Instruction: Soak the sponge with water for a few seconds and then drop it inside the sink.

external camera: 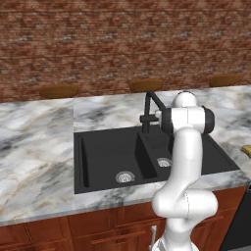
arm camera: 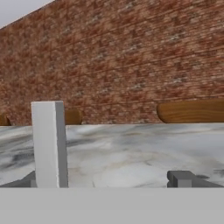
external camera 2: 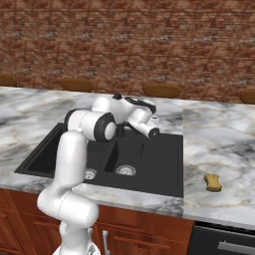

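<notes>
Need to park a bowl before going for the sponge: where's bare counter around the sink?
Widest bare marble lies left of the sink, out to the counter's left edge. Right of the sink, counter is free behind the sponge. Crowded: the faucet strip behind the basins, where the arm and open gripper hang.

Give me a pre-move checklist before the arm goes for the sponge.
1. Gripper open and empty: ok; fingers stand wide apart, nothing between them.
2. Sponge located: ok, lying on the counter right of the sink.
3. Gripper near sponge: not ok; it faces the brick wall.
4. Water running: not ok, no stream under the faucet.
5. Basins free for the drop: ok.
</notes>
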{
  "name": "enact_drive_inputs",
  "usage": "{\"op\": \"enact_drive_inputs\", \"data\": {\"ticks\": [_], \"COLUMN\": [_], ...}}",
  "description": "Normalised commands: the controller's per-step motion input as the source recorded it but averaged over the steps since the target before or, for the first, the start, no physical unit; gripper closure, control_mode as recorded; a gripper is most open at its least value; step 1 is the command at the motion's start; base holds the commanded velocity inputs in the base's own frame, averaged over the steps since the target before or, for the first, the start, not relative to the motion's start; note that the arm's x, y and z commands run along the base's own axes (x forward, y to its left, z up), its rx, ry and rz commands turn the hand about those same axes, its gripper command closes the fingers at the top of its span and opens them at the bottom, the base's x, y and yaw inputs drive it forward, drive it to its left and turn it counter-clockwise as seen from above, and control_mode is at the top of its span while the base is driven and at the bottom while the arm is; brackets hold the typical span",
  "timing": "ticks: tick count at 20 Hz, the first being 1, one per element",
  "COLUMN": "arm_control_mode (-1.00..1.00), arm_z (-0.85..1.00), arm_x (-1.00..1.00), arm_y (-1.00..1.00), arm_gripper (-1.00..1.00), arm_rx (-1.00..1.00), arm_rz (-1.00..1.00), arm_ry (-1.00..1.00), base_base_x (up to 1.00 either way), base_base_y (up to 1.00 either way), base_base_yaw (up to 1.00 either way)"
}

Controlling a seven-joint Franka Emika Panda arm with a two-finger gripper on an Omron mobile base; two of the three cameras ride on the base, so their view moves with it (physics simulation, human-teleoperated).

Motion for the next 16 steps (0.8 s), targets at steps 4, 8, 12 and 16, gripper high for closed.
{"op": "enact_drive_inputs", "data": {"ticks": [4, 8, 12, 16], "arm_control_mode": [-1.00, -1.00, -1.00, -1.00], "arm_z": [-0.19, -0.23, -0.27, -0.33], "arm_x": [0.25, 0.29, 0.22, 0.16], "arm_y": [-0.43, -0.43, -0.44, -0.43], "arm_gripper": [-1.00, -1.00, -1.00, -1.00], "arm_rx": [0.00, 0.00, 0.00, 0.00], "arm_rz": [-0.02, -0.01, -0.02, -0.03], "arm_ry": [0.04, 0.04, 0.02, 0.01], "base_base_x": [0.00, 0.00, 0.00, 0.00], "base_base_y": [0.00, 0.00, 0.00, 0.00], "base_base_yaw": [0.00, 0.00, 0.00, 0.00]}}
